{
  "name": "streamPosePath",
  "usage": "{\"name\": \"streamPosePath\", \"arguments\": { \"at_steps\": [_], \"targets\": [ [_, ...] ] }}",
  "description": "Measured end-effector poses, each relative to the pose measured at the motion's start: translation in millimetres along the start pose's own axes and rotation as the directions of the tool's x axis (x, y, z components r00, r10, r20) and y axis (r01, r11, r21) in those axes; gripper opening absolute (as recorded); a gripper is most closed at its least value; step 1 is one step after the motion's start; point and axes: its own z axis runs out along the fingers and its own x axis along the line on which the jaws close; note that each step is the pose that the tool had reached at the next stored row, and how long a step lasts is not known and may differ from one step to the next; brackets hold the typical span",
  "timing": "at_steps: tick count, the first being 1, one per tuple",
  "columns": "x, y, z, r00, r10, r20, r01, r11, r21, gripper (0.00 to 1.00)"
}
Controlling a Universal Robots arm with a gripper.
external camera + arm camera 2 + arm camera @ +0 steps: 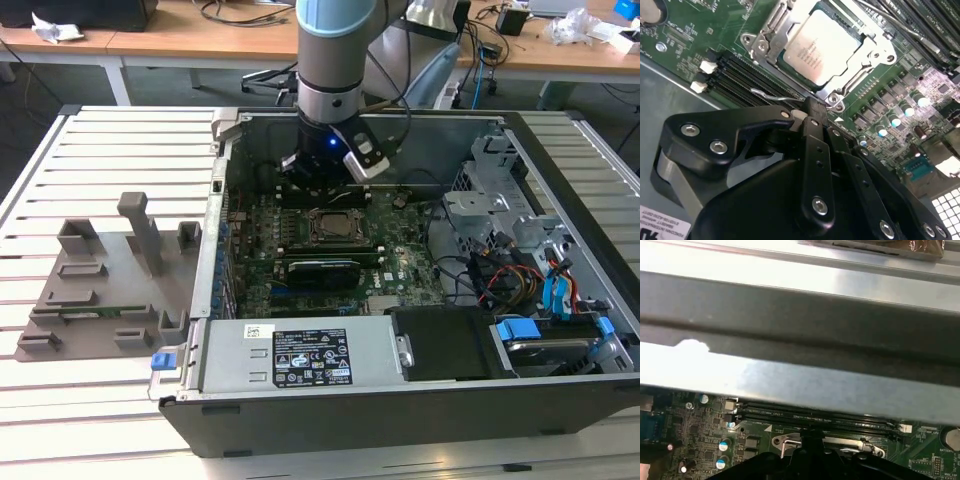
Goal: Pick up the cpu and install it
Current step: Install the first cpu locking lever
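Flat silver square cpu is already sitting in its grey metal socket frame. We're prob. working the thin wire lever w/ our black gripper, jaws together.

An open computer case is laid on the slatted counter. A green motherboard is spread beneath the pincer, memory slots are seen just beside it, and a grey fixture is set well apart from it.

Arm upright — tool pointing down, fingers together.

Silver cpu, green motherboard, seemingly black tool
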Motion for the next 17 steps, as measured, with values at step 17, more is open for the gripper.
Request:
{"name": "streamPosePath", "arguments": {
  "at_steps": [17],
  "targets": [
    [-11.6, 2.1, 1.8, 0.9999, 0.0, -0.012, 0.0, 1.0, -0.0016, 0.11]
  ]
}}
